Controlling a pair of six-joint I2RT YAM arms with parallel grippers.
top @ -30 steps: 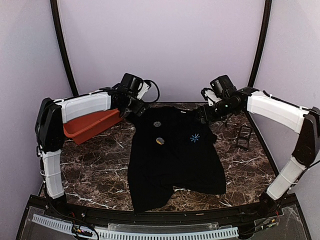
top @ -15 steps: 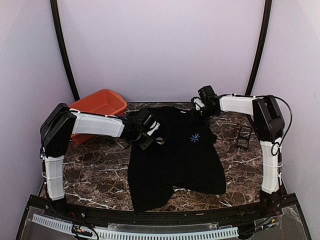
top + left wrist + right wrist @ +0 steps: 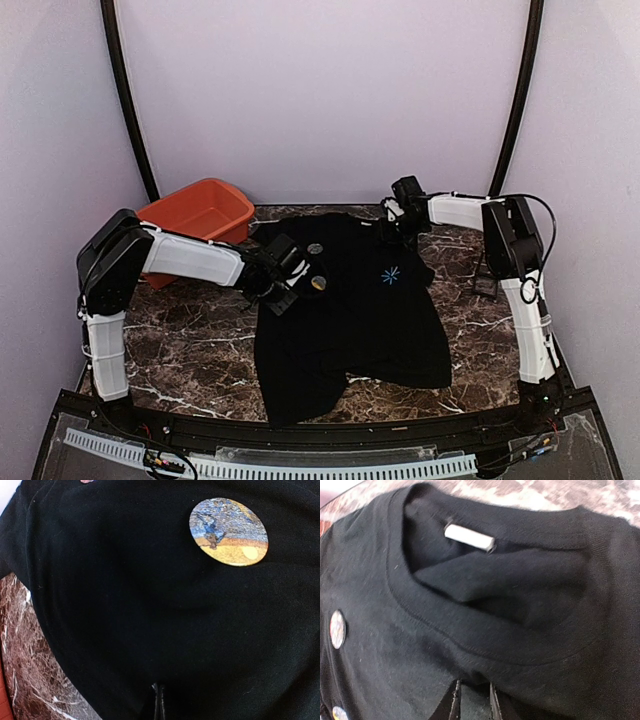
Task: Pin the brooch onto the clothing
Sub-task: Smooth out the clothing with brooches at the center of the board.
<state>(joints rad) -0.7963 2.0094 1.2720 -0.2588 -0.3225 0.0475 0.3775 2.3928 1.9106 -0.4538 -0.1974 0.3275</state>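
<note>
Top view: black T-shirt (image 3: 350,320) lies flat on the marble table (image 3: 180,330), collar at the far side, light-blue starburst print (image 3: 390,276) on the chest. The brooch (image 3: 318,284) sits on the shirt left of the print, with a grey disc (image 3: 315,248) on the cloth beyond it. Left gripper (image 3: 288,298) is down on the shirt's left edge, just beside the brooch. Right gripper (image 3: 393,228) is down at the collar. Orange tub (image 3: 200,215) far left, black case (image 3: 487,272) right of the shirt.

Left wrist: left gripper (image 3: 158,702) has its jaws together, tips on black cloth; cannot tell if any cloth is caught. The brooch (image 3: 229,531) lies flat on the shirt, upper right, apart from the tips. Marble shows lower left.

Right wrist: right gripper (image 3: 472,705) sits just below the collar band, jaws a narrow gap apart with black cloth between them, not pinched on the T-shirt (image 3: 545,630). White label (image 3: 469,536) inside the neck. The grey disc (image 3: 337,628) and the brooch (image 3: 340,713) are at the left edge.
</note>
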